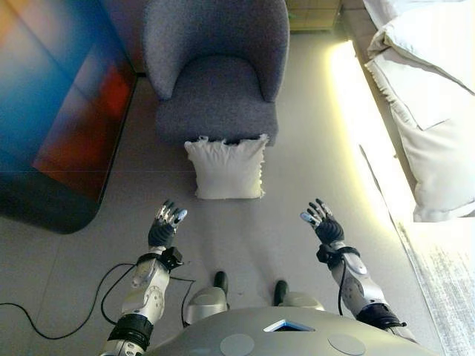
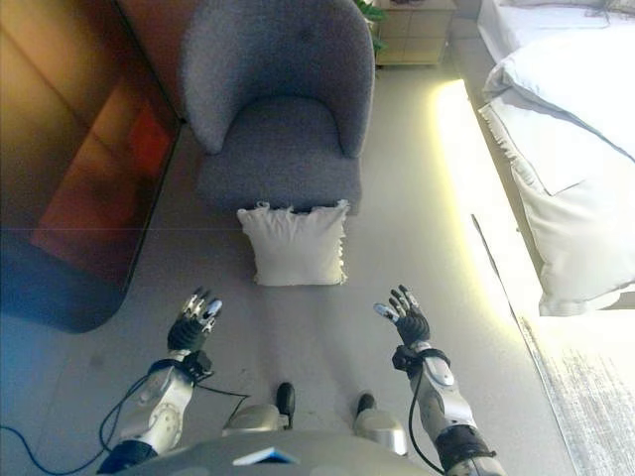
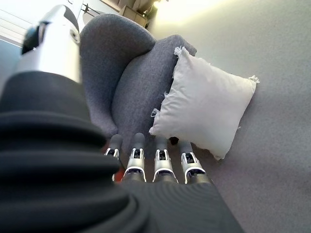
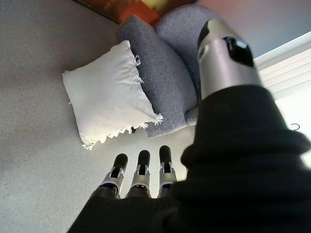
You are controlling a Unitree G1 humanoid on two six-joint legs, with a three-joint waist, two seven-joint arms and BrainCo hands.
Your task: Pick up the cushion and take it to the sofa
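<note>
A white square cushion with frayed edges leans against the front of a grey armchair on the grey floor. It also shows as the cushion and the cushion in the wrist views. My left hand is raised on the near left of it, fingers straight, holding nothing. My right hand is raised on the near right, also open and apart from the cushion. Both hands are short of the cushion, with bare floor between.
A dark glossy cabinet stands along the left. A bed with white pillows and bedding runs along the right, with a lit strip of floor beside it. A small wooden cabinet stands behind the armchair.
</note>
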